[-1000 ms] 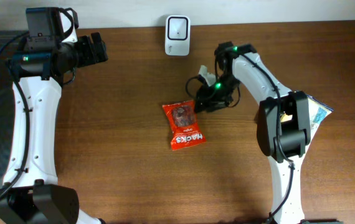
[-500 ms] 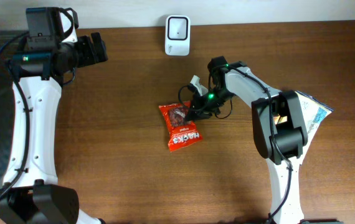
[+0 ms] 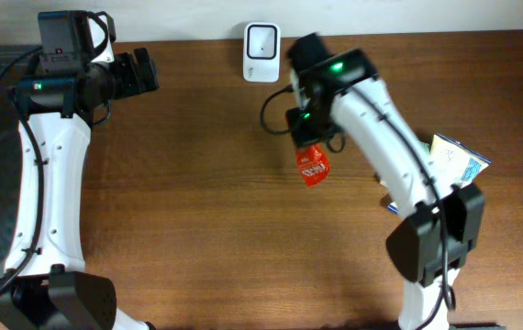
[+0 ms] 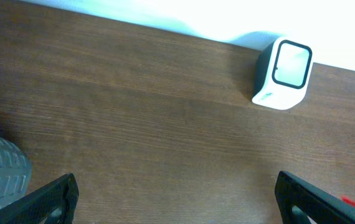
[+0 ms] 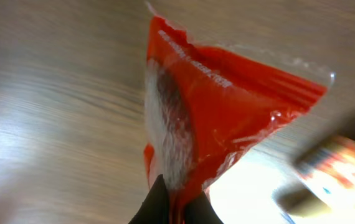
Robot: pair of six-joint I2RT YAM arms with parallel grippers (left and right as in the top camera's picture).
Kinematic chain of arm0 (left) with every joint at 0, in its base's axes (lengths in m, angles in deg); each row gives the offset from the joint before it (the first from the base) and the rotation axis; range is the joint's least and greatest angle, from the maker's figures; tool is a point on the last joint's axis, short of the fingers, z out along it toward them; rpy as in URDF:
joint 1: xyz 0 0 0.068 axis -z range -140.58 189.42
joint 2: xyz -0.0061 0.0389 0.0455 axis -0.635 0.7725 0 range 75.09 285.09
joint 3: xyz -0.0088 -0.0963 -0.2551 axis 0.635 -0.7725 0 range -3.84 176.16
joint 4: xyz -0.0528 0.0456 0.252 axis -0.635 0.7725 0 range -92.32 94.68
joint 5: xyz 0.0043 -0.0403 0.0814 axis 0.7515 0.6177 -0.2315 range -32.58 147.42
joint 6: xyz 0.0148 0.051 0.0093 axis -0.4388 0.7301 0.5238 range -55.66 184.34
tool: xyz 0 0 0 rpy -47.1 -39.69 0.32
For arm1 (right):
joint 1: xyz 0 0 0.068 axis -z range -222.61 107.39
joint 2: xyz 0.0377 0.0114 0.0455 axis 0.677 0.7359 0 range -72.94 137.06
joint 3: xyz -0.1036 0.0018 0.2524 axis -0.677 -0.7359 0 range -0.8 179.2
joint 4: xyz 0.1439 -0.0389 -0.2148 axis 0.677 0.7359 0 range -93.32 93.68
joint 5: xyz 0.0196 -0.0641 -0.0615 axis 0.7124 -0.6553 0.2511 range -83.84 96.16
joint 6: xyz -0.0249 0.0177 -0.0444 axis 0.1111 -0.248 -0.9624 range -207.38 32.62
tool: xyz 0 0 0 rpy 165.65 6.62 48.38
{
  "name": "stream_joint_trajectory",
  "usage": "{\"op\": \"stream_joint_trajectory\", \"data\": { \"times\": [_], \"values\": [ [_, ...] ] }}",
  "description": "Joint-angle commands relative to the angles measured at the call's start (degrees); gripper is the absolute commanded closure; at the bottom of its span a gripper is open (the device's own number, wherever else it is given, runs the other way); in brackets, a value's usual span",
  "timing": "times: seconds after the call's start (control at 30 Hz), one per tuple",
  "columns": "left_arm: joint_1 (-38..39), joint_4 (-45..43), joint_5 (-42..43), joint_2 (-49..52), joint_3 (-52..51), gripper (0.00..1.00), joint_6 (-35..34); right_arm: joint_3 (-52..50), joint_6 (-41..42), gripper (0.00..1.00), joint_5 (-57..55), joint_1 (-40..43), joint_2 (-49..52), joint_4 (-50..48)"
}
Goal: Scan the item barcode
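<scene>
One red snack packet (image 3: pixel 313 165) pinched in right gripper (image 5: pixel 171 204), one scanner (image 3: pixel 261 40), left gripper (image 4: pixel 176 202) wide.

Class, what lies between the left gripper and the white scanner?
Only bare wooden table separates the left gripper and the scanner, shown in the overhead and left wrist views.

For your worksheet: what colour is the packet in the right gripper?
Red packet, clearest in the right wrist view.

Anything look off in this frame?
Nothing visibly spilled or torn. The red snack packet dangles crumpled, pinched at one edge by the right gripper, hanging short of the white scanner.
</scene>
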Motion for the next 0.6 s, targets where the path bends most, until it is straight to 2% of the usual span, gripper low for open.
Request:
{"op": "stream_joint_trajectory", "data": {
  "times": [0.0, 0.13, 0.3, 0.5, 0.57],
  "values": [
    [0.07, -0.09, -0.24, 0.31, 0.11, 0.01, 0.96, -0.55, 8.98, 0.96, -25.92, -8.37, 5.31, 2.93],
    [0.07, -0.09, -0.24, 0.31, 0.11, 0.01, 0.94, -0.55, 9.16, 0.96, -28.94, -12.35, 10.34, 2.89],
    [0.07, -0.09, -0.24, 0.31, 0.11, 0.01, 0.96, -0.55, 9.16, 0.96, -30.03, -12.87, 15.47, 3.56],
    [0.07, -0.09, -0.24, 0.31, 0.11, 0.01, 0.96, -0.50, 8.22, 0.96, -21.35, -14.95, 15.78, 2.89],
    [0.07, -0.09, -0.24, 0.31, 0.11, 0.01, 0.96, -0.52, 4.66, 0.86, -14.91, -15.93, 15.78, 1.46]
  ]
}}
